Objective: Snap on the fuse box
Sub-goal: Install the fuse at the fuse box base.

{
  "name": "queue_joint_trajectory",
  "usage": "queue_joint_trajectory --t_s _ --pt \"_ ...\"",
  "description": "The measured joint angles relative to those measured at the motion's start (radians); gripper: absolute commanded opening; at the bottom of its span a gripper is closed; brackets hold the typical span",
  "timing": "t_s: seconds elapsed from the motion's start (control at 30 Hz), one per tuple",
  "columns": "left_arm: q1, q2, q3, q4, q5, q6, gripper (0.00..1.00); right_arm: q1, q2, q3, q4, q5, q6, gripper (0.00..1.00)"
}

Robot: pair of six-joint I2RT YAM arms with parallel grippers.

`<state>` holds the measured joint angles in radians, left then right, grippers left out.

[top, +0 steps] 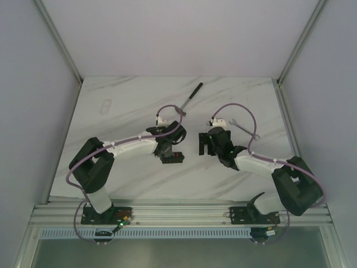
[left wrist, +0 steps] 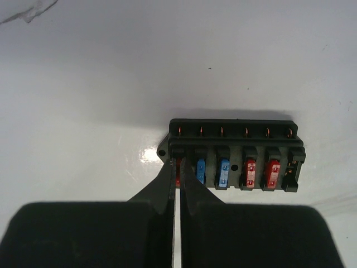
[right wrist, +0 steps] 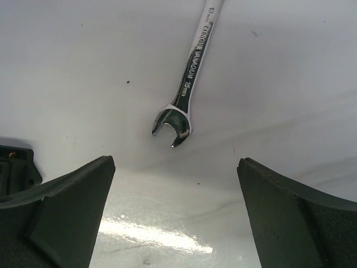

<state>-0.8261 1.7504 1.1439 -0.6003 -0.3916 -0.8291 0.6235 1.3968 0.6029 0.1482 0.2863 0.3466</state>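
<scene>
The fuse box [left wrist: 237, 146] is a small black box lying on the white table, with a row of blue and red fuses; from above the fuse box [top: 173, 158] sits near the middle. My left gripper [left wrist: 179, 174] is shut, its tips at the leftmost red fuse [left wrist: 178, 177]; whether they pinch it I cannot tell. In the top view the left gripper [top: 167, 149] hangs right over the box. My right gripper [right wrist: 175, 163] stands wide open over bare table with nothing between its fingers. From above the right gripper [top: 216, 136] is a short way right of the box.
A chrome wrench [right wrist: 187, 84] lies just ahead of the right gripper, seen from above as the wrench [top: 241, 127]. The fuse box lies to the left of the right gripper, and its corner [right wrist: 14, 167] shows at the left. A black-handled tool [top: 191, 96] lies farther back.
</scene>
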Motion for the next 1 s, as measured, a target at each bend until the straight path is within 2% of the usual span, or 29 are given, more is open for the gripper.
queue_joint_trajectory --t_s 0.3,0.33,0.43,0.7,1.0 --pt "-0.004 -0.006 -0.019 0.023 -0.005 -0.001 0.00 0.000 0.000 0.000 0.000 -0.006 0.000 1.00" --pt "-0.005 -0.007 -0.020 0.024 -0.006 0.000 0.06 0.000 0.000 0.000 0.000 -0.008 0.000 1.00" --pt "-0.005 -0.010 -0.019 0.024 -0.006 0.000 0.14 0.000 0.000 0.000 0.000 -0.012 0.000 1.00" --pt "-0.009 -0.031 -0.010 0.035 0.056 -0.002 0.30 0.000 -0.001 0.000 -0.004 -0.021 0.000 1.00" --pt "0.004 -0.063 -0.006 0.018 0.091 -0.008 0.32 0.000 -0.018 0.001 -0.019 -0.032 0.004 1.00"
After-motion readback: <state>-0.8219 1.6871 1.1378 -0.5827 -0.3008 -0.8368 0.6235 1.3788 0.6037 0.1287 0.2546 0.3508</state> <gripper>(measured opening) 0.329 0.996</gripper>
